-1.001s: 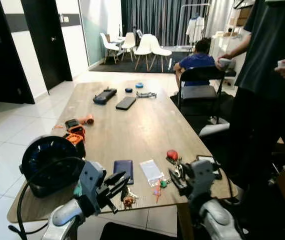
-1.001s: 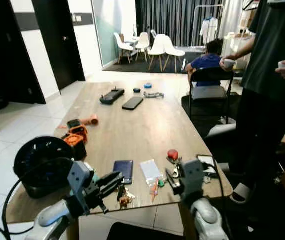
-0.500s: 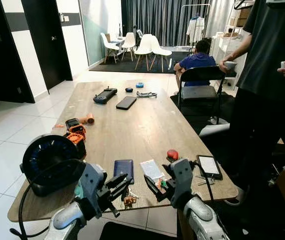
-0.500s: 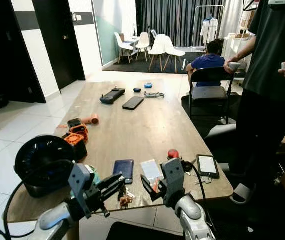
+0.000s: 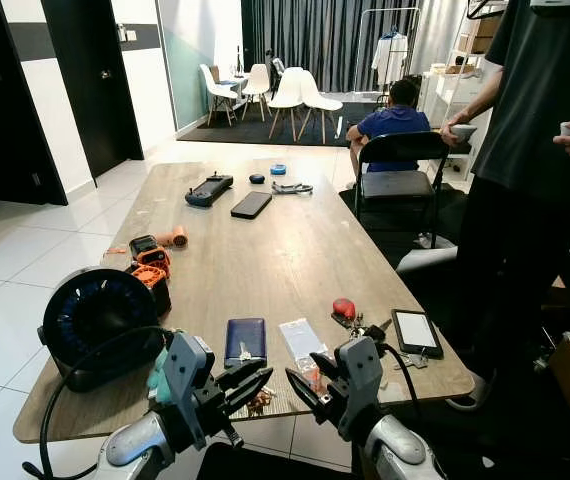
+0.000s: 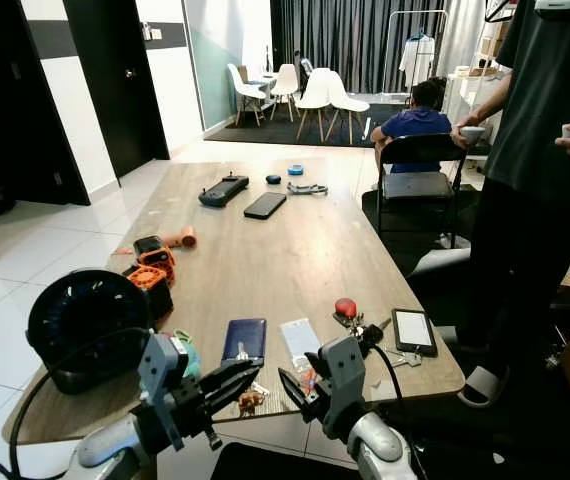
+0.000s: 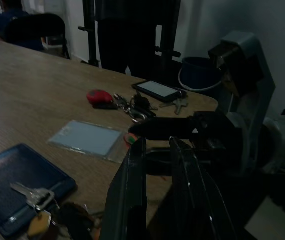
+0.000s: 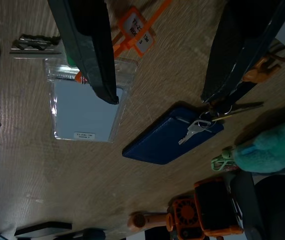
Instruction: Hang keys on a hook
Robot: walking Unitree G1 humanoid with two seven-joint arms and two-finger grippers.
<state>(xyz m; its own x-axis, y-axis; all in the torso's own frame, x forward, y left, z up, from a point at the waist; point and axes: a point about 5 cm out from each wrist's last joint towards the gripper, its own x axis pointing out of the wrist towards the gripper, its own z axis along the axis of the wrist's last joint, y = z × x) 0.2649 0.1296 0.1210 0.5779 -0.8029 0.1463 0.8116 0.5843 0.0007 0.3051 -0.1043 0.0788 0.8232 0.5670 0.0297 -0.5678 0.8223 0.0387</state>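
Hovering low over the near edge of the bench point(image 5: 265, 250), the left gripper point(image 5: 243, 378) and the right gripper point(image 5: 305, 385) point toward each other with the keys point(image 5: 258, 400) between and just below them. The left jaws look nearly clenched and carry nothing; the right jaws are spread wide and also carry nothing.

The keys lie at the very lip of the bench, just beside the near end of a dark blue wallet point(image 8: 170, 136). In the right wrist view one silver key point(image 8: 195, 128) rests on the wallet's corner, its ring point(image 8: 226, 109) leading off toward a small brownish charm point(image 8: 265, 70) by the edge. The bunch looks loose, flat and thin.

The main risk is a nudge: sitting so close to the edge, the bunch could slide off onto the floor if a finger pushes it instead of closing round it. With both grippers crowded together, they could also knock each other. A grasp might take the wallet corner, or the clear plastic sleeve point(image 5: 299, 339) and orange tag point(image 8: 135, 27) lying near, instead of the ring. No hook can be made out, so carrying distance is unknown.
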